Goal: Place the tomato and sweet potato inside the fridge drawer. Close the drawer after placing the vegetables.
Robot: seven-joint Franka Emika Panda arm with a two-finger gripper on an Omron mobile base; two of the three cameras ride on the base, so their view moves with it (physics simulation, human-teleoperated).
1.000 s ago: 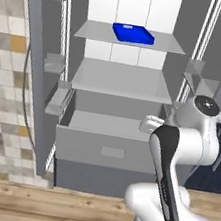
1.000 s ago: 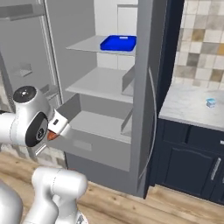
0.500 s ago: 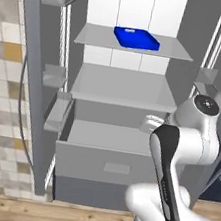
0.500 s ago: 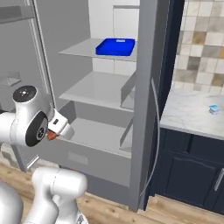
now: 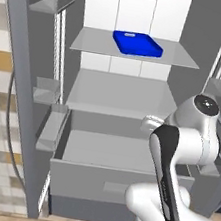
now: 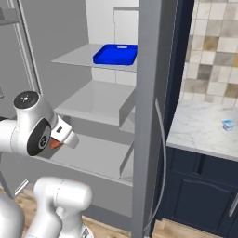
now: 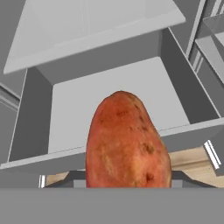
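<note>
Clamped between the jaws of the gripper (image 6: 59,139), the sweet potato (image 7: 126,142) is being held upright, its tapered end pointing away from the hand; in the right base view only a small orange-red patch of it is being shown beneath the white wrist. The fingertips themselves are being seen on either side of the vegetable in the hand view, but the contact points cannot be made out.

Beyond the sweet potato, the fridge drawer (image 7: 113,94) is standing pulled out, and its pale floor is being seen just past the near front wall. The load is being carried at the near edge of that drawer, above its front rim. In the left base view the drawer's plain front (image 5: 116,182) with its small recessed handle is being partly covered by the white arm.

Farther in, two grey shelves are being seen above the drawer, and a blue tray (image 5: 137,43) is lying on the upper one. To the right, outside the fridge, a marble counter (image 6: 204,132) is carrying a small pale object (image 6: 228,124) near its far edge.
</note>
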